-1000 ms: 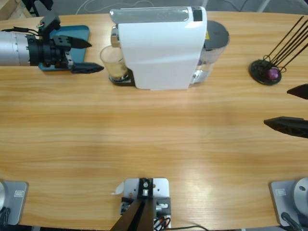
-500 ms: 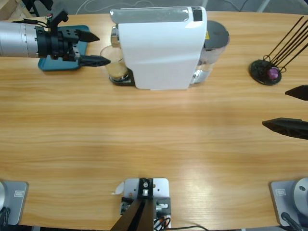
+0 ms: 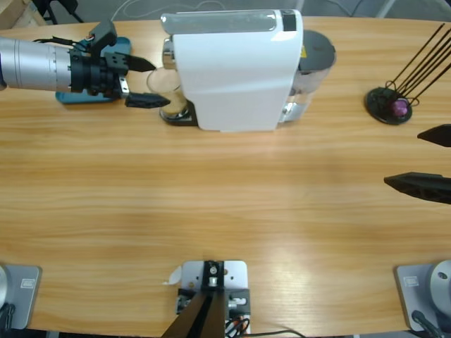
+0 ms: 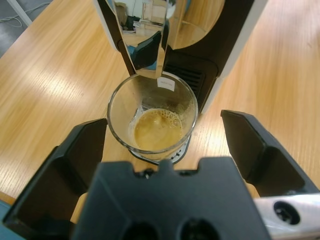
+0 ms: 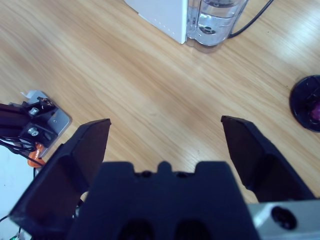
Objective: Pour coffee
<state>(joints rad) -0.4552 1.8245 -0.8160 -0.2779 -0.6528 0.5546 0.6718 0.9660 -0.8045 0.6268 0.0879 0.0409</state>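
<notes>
A clear glass tumbler [image 4: 153, 119] holding a shallow layer of coffee [image 4: 156, 131] is shown under the coffee machine [image 3: 236, 70] spout, near the worktop's far edge. The left gripper [image 4: 165, 145] is shown spread wide either side of it, untouched; the right gripper [image 5: 165, 145] is likewise open and empty. The glass is judged light, rigid, slippery and breakable, best gripped gently at mid-wall and kept upright.

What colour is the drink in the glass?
The coffee in the glass is pale tan-brown with foam, clearest in the left wrist view.

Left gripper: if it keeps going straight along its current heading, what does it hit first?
Likely the clear glass holding the coffee: the left gripper points at it, open jaws flanking it. The white coffee machine stands right behind.
</notes>
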